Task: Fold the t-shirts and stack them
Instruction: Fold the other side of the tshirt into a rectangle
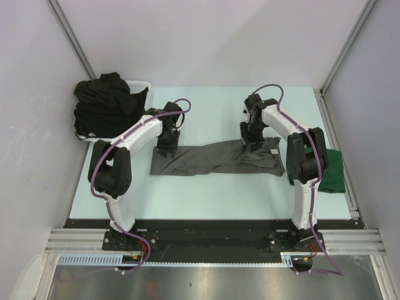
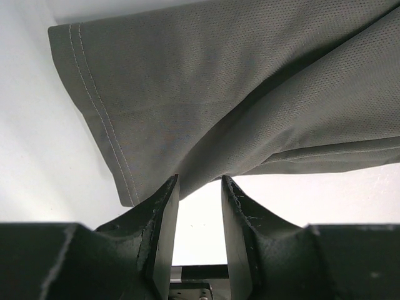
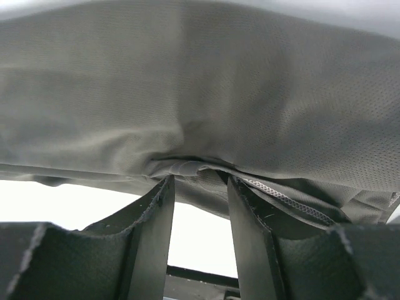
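Left pincer (image 2: 200,181) and right pincer (image 3: 200,180) sit half-spread at the grey t-shirt (image 1: 219,157), grip unclear; we judge it part-folded, green t-shirt (image 1: 334,172) done at right, black t-shirts (image 1: 106,103) waiting upper left.

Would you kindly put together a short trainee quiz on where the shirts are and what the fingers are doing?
1. True or false: the grey shirt lies in the basket.
2. Where is the green shirt? A) in the basket B) right of the grey shirt C) under the grey shirt
3. Fill in: the left fingers and right fingers are both parted at the ___ shirt.
Key: 1 false; 2 B; 3 grey.
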Action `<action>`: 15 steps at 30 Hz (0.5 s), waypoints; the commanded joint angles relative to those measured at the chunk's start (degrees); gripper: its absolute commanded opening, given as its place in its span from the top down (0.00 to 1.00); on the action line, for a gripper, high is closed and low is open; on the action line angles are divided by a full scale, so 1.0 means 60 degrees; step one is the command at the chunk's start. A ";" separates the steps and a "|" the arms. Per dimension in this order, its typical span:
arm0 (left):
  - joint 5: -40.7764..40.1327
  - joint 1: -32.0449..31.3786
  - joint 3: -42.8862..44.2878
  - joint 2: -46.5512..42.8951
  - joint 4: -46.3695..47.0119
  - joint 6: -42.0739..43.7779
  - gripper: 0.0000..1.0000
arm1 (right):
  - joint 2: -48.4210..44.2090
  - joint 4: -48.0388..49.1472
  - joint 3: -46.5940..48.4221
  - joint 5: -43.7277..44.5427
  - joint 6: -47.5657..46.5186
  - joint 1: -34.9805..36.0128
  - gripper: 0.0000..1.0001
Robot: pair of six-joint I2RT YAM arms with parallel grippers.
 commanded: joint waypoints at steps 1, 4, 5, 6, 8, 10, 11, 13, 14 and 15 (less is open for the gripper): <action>0.0074 -0.0063 -0.0041 -0.0428 0.0033 -0.0173 0.62 | 0.0077 0.0281 0.0643 -0.0030 0.0031 0.0157 0.56; 0.0059 -0.0063 -0.0041 -0.0428 0.0033 -0.0173 0.62 | 0.0136 0.0368 0.0673 0.0014 0.0016 0.0215 0.56; 0.0059 -0.0063 -0.0041 -0.0428 0.0033 -0.0173 0.62 | 0.0150 0.0383 0.0673 0.0028 -0.0013 0.0230 0.56; 0.0059 -0.0063 -0.0056 -0.0414 0.0033 -0.0173 0.62 | 0.0165 0.0412 0.0673 0.0029 -0.0013 0.0230 0.56; 0.0045 -0.0063 -0.0070 -0.0428 0.0018 -0.0173 0.62 | 0.0209 0.0398 0.0688 0.0043 -0.0042 0.0260 0.56; 0.0045 -0.0063 -0.0100 -0.0472 0.0018 -0.0173 0.62 | 0.0253 0.0354 0.0600 0.0058 -0.0071 0.0289 0.56; 0.0030 -0.0063 -0.0100 -0.0472 0.0032 -0.0173 0.62 | 0.0238 0.0383 0.0542 0.0058 -0.0086 0.0376 0.56; 0.0030 -0.0063 -0.0129 -0.0472 0.0032 -0.0158 0.62 | 0.0195 0.0427 0.0454 0.0131 -0.0086 0.0406 0.56; 0.0030 -0.0063 -0.0129 -0.0487 0.0033 -0.0158 0.62 | 0.0165 0.0456 0.0352 0.0160 -0.0115 0.0435 0.56; 0.0045 -0.0063 -0.0144 -0.0472 0.0047 -0.0158 0.62 | 0.0180 0.0442 0.0322 0.0189 -0.0116 0.0450 0.57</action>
